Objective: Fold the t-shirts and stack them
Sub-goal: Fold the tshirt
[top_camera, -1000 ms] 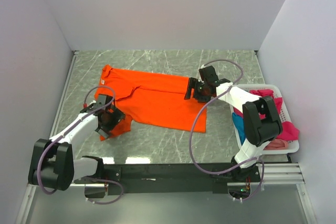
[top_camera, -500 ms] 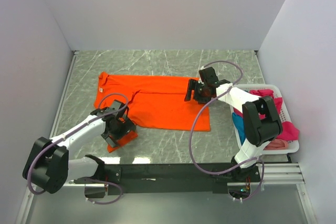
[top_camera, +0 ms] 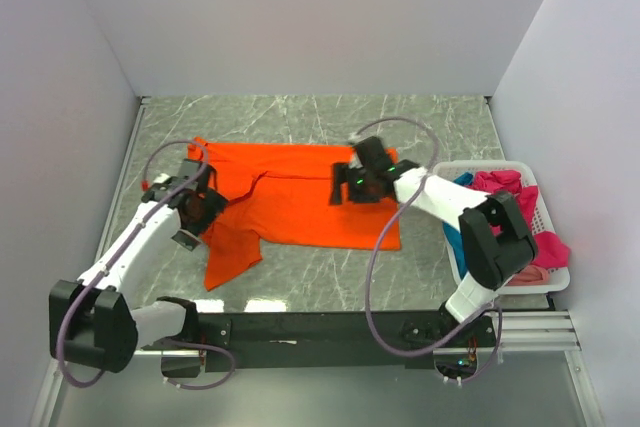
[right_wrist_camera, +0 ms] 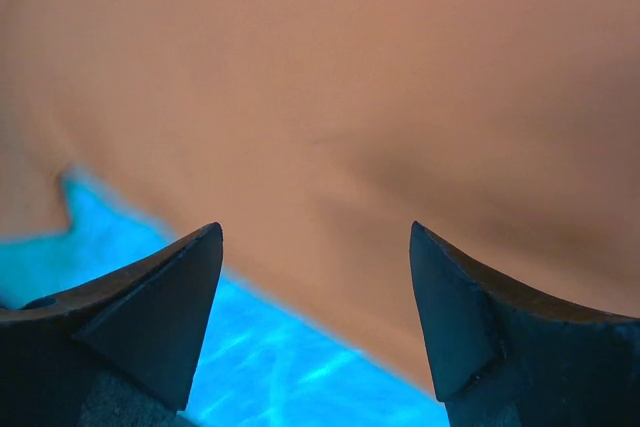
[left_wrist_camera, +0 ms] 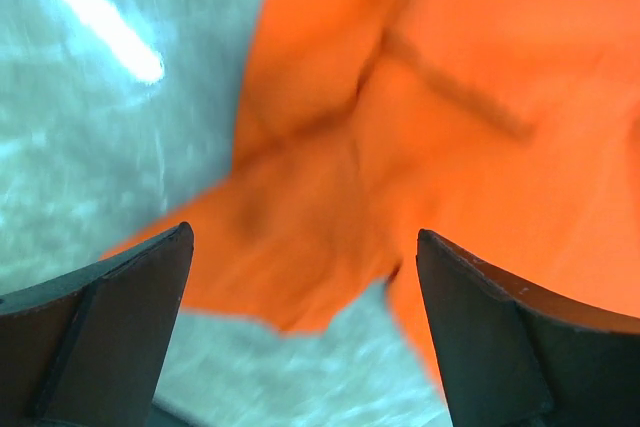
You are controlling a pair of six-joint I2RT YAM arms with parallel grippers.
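Evidently, the orange t-shirt [top_camera: 300, 202] is laid spread on the worktop [top_camera: 300, 117] for folding; left gripper [top_camera: 198, 212] and right gripper [top_camera: 345, 185] are held wide open above it, nothing being gripped.

Soft matt cloth orange t-shirt [top_camera: 300, 197] lies on the glossy, marble-patterned table [top_camera: 300, 117].

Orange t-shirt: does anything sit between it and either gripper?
Nothing visible does. The left gripper and right gripper both hang open right over the orange t-shirt. The white basket stands apart at the right.
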